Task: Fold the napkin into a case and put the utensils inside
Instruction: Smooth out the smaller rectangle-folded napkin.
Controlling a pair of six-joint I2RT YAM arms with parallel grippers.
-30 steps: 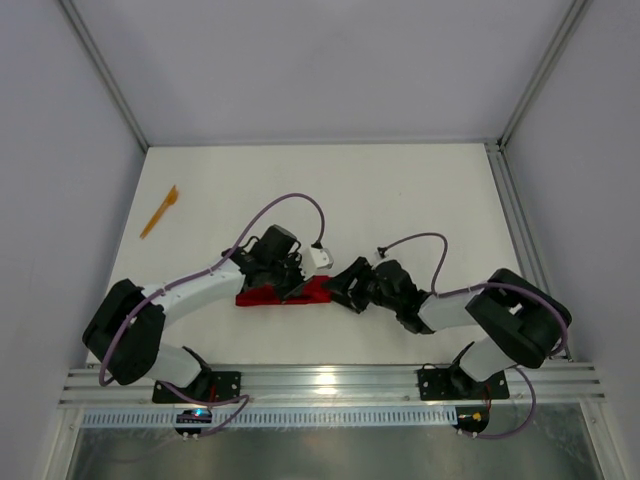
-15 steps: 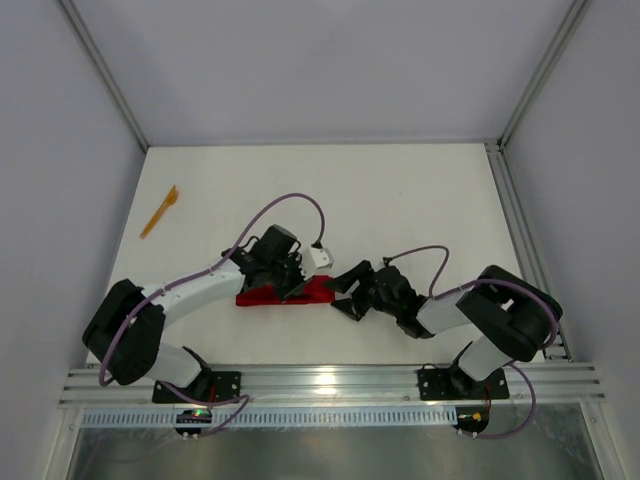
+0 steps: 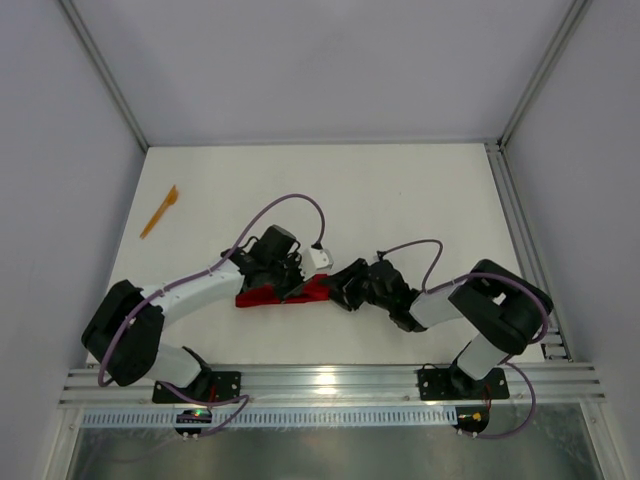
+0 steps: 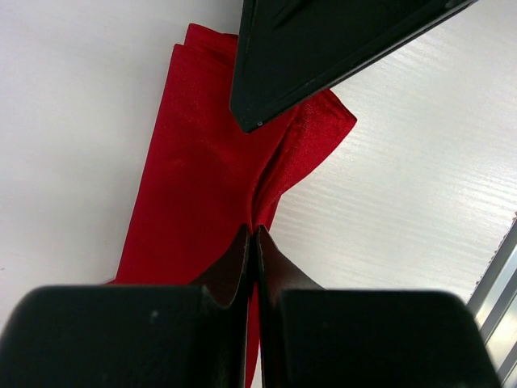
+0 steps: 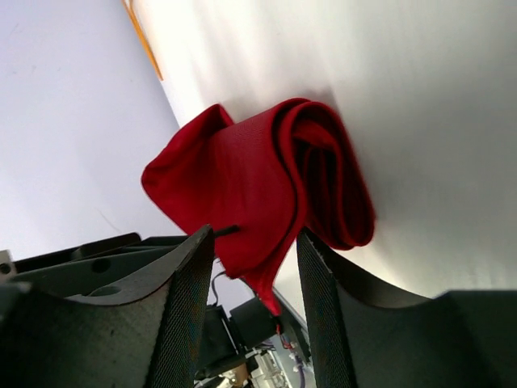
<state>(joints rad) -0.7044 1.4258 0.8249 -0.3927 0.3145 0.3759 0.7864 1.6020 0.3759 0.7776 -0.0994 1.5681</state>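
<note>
while both arms reach low over the white table (image 3: 400, 190), the red napkin (image 3: 262, 296) lies as a long, narrow folded strip close to the near edge, slightly left of the middle. the left gripper (image 3: 297, 289) sits on the strip's right part. seen from the left wrist, its two fingers (image 4: 234, 267) are pressed together with no gap, pinching a raised crease of the napkin (image 4: 194, 162). the right gripper (image 3: 336, 291) meets the strip's right end. from the right wrist, its fingers (image 5: 190, 283) stand apart, and a loosely rolled, hanging end of the napkin (image 5: 266, 170) fills most of the gap between them. one orange utensil (image 3: 160, 211) lies alone by the left edge, toward the far left corner, well apart from the napkin; its working end is too small to make out.
</note>
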